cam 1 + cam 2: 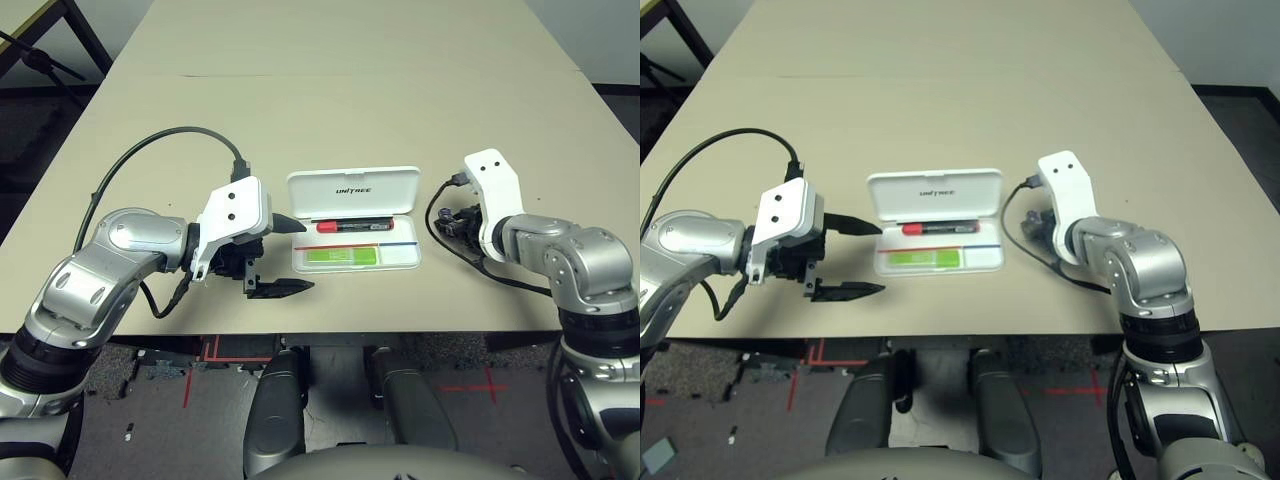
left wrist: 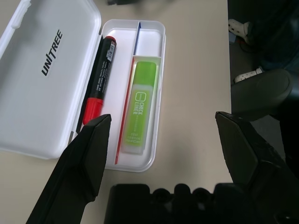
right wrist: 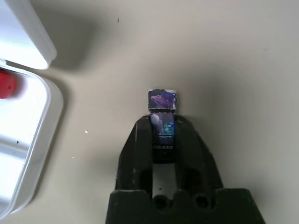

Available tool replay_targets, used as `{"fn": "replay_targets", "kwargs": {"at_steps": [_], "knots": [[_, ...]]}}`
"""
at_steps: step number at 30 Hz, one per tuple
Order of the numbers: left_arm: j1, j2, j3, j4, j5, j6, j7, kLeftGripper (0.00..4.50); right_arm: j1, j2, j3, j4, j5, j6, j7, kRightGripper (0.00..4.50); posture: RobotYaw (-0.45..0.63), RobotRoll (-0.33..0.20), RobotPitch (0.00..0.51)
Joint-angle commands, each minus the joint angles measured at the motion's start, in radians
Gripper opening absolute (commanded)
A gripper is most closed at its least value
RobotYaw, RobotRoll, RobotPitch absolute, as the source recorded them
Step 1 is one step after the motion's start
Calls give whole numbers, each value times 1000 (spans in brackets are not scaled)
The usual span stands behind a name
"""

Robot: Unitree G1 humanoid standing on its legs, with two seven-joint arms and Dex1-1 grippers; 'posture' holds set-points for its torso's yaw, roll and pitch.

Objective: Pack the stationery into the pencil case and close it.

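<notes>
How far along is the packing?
Done: the marker and green stick lie in the open pencil case. In hand: the right gripper is shut on the small dark block, on the table beside the case. The left gripper is open, near the case. Left: block in, lid closed.

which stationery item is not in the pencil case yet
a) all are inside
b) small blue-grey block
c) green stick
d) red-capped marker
b: the small blue-grey block sits pinched in the right claw over the table, while the marker and green stick lie in the open pencil case.
</notes>
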Motion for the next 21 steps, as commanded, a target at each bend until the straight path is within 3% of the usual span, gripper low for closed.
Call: {"fn": "replay_targets", "kwargs": {"at_steps": [1, 5, 11, 15, 21], "knots": [[4, 8, -21, -9, 5, -5, -6, 4500, 29, -50, 35, 21, -2, -15, 40, 318, 21, 0, 210], [-1, 9, -27, -3, 7, -8, -10, 4500, 49, -168, 85, 14, -7, -130, 141, 318, 11, 0, 206], [-6, 12, -35, 3, 6, -12, -17, 4500, 93, -383, 122, 61, -16, -482, 438, 318, 0, 0, 205], [-11, 12, -41, 9, 8, -14, -21, 4500, 93, -457, 97, 130, 10, -679, 653, 318, -6, 0, 206], [-14, 11, -45, 13, 7, -14, -24, 4500, 73, -479, 53, 224, 64, -877, 897, 318, -3, 0, 206]]}}
